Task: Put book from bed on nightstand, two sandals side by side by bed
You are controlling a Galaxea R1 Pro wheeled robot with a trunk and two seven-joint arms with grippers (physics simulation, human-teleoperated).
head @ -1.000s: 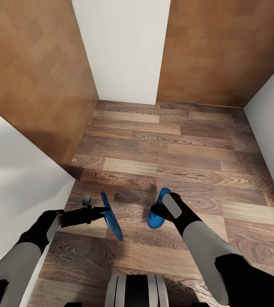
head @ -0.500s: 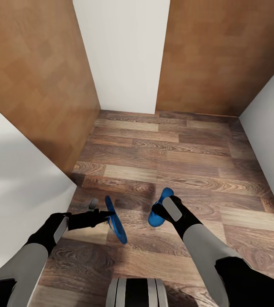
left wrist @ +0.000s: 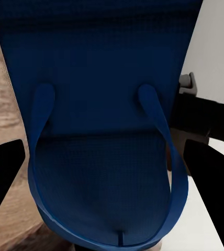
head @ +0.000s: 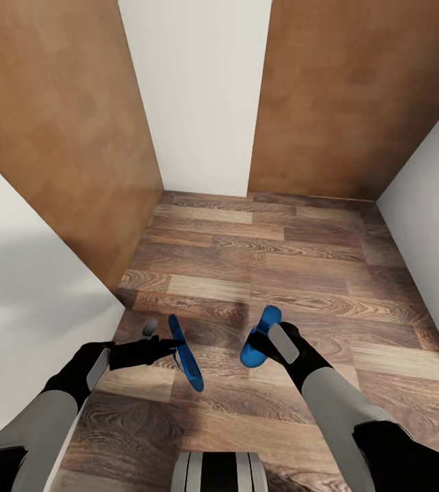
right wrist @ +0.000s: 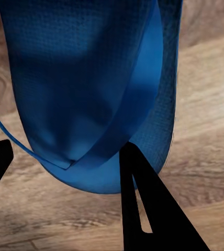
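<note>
- the left gripper [head: 166, 345] is clamped on one sandal [head: 186, 353], held on edge above the wood-plank floor [head: 294, 273]; its long axis runs from near the gripper away toward the robot's base, slightly slanted.
- in the left wrist view that sandal [left wrist: 104, 130] sits between the two dark fingers [left wrist: 2, 172], sole face and thong strap turned to the camera, so the grip looks to be on the sides of the toe end.
- the right gripper [head: 259, 342] grips the other sandal [head: 258, 336], which stands more upright, its long axis pointing up and forward; in the right wrist view the sandal [right wrist: 91, 89] hangs over the planks with one finger [right wrist: 143, 204] against its edge.
- the two sandals are apart, with bare floor between them (each arm has its own, so neither needs to reach across).
- the bed is not among the things seen; a white wall [head: 195, 96] and brown panels [head: 48, 130] close off the corner ahead, so the placing spot cannot be judged from here.
- against the earlier head pictures, the whole view has shifted, so the camera has moved; the left sandal now lies a little closer in and the right one sits slightly lower, both grips unchanged.
</note>
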